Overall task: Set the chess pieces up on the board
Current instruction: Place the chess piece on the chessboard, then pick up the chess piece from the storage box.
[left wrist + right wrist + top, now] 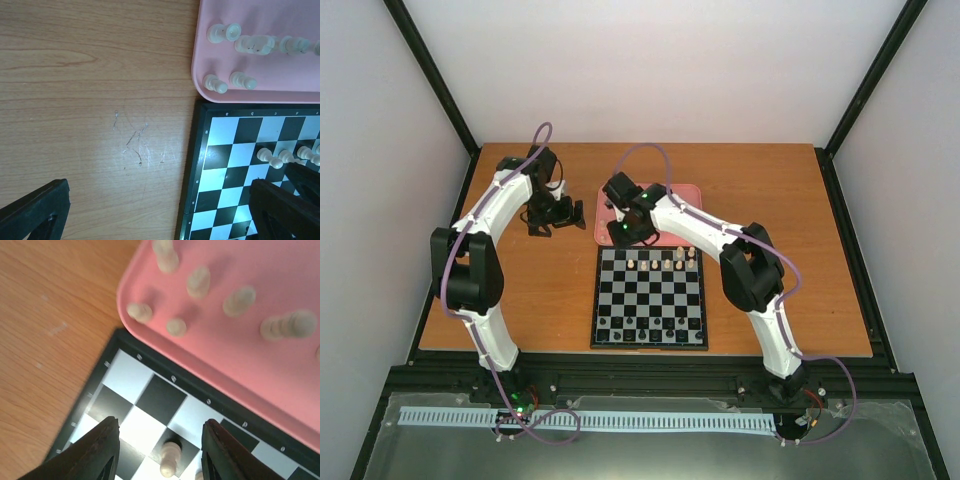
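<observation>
- The left arm (480, 270) rises from its base at the near left, bends at a raised elbow, and its white forearm runs toward the far side, leaning slightly right.
- The left gripper (555, 215) hangs at the far left-centre, pointing down. Its fingers (35, 210) are spread wide, one at each lower corner of the wrist view.
- The right arm (755, 270) rises from the near right, elbow raised, with its forearm reaching far and left toward the centre.
- The right gripper (625, 232) points down just right of the left gripper, without touching it. Its dark fingers (102, 450) are parted.
</observation>
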